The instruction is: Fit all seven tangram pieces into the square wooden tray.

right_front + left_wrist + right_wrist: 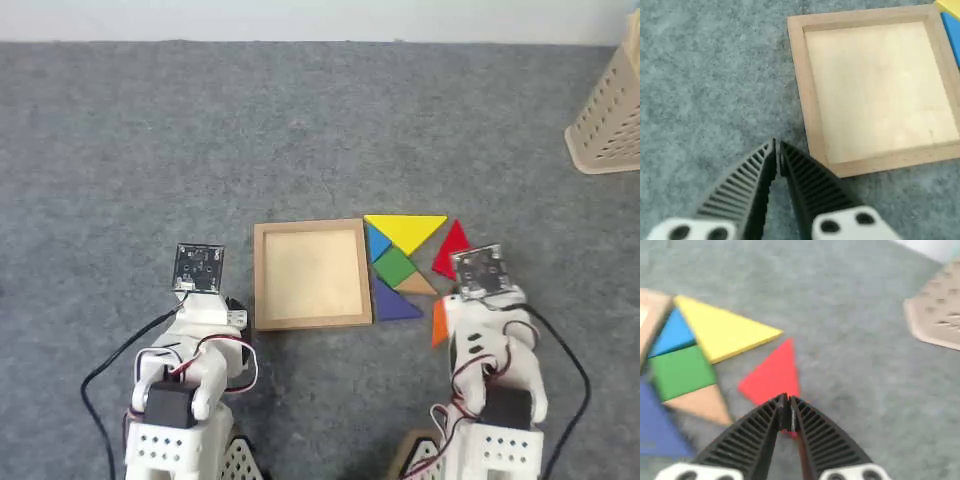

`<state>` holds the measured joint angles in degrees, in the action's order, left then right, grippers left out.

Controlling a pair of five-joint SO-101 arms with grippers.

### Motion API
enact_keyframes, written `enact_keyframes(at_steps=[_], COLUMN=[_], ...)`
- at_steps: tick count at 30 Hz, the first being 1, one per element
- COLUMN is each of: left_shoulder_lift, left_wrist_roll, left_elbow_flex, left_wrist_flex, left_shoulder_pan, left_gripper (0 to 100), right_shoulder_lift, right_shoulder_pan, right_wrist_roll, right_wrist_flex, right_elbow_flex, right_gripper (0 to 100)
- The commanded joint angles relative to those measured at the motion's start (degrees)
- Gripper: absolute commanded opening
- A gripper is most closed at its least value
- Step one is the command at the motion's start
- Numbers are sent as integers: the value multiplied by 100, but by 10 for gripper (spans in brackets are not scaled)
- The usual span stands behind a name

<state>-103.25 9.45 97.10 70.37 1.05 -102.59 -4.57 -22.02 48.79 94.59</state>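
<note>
— Tangram pieces: any gripped?
— Left gripper closed, empty, over carpet beside the wooden tray. Right gripper closed, tips above the red triangle.
— The rest?
— Clustered outside the tray, against its right side.

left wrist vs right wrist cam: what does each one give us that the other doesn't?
Left wrist adds: the whole bare floor of the wooden tray, and the left claw, shut, over the carpet by a tray corner.
Right wrist adds: the red triangle, green square, tan triangle, dark blue triangle, a beige basket, and the right claw, shut, at the red triangle's corner.
Shared: carpet, yellow triangle, light blue piece, some tray rim.
</note>
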Motion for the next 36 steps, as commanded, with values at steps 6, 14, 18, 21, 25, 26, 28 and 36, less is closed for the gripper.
enact_keyframes(at_steps=[6, 14, 18, 21, 25, 26, 28, 36], left_shoulder_lift=[-88, -88, -88, -88, -88, -88, -88, -88], left_wrist_roll=[-9, -9, -9, -9, -9, -9, -9, -9], left_elbow_flex=[-48, -48, -48, -48, -48, -48, -48, -48], left_wrist_flex=[-158, -158, -158, -158, -158, -158, -158, -158], left_shoulder_pan=[-9, -9, -9, -9, -9, -9, -9, -9], left_gripper=[13, 13, 13, 13, 13, 13, 13, 13], right_shoulder_lift=[180, 2738, 5059, 6712, 8523, 8875, 9455, 10747], right_shoulder_pan=[-312, -312, 31, 611, 1235, 1349, 1499, 1525], right_wrist_roll=[-35, -53, -53, -53, -53, -35, -18, 422], right_wrist_flex=[910, 1112, 1587, 2070, 2457, 2466, 2457, 1771], right_elbow_flex=[-1837, -3481, -4782, -5846, -7024, -7235, -7552, -7798], right_gripper=[9, 10, 17, 97, 203, 222, 254, 284])
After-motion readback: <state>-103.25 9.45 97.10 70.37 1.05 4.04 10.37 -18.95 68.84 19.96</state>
